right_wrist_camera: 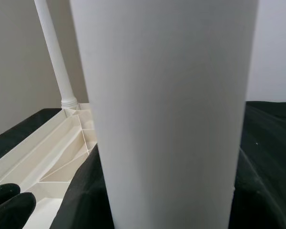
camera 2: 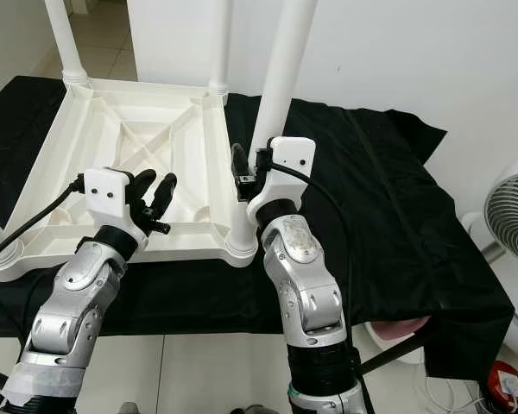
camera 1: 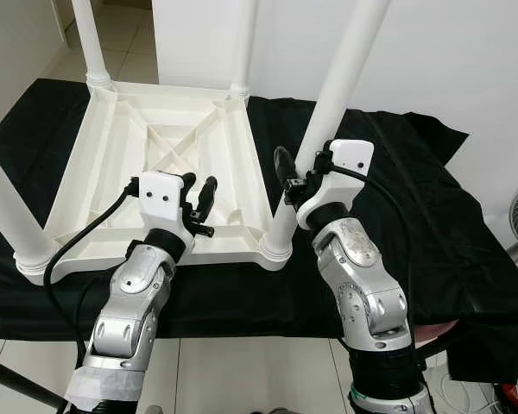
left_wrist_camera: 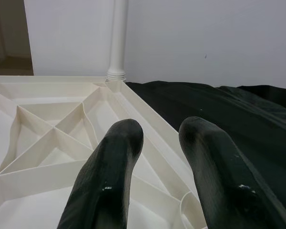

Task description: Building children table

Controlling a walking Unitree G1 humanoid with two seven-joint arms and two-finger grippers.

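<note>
A white plastic children's table [camera 1: 155, 261] lies upside down on a black cloth [camera 1: 432, 224], with its legs pointing up. My right gripper [camera 1: 304, 170] stands open astride the near right leg [camera 1: 332, 95], just above that leg's socket. One of its black fingers [camera 1: 283, 164] shows left of the leg with a small gap; the other is hidden behind the gripper's white housing. The right wrist view has that leg [right_wrist_camera: 167, 114] very close. My left gripper [camera 1: 200, 195] hovers open over the ribbed underside near the front rim, holding nothing.
Other legs stand at the far left corner [camera 1: 91, 39], the far right corner [camera 1: 244, 43] and the near left corner [camera 1: 4, 207]. A white wall [camera 1: 432, 52] rises behind. A fan [camera 2: 511, 216] stands to the right on the tiled floor.
</note>
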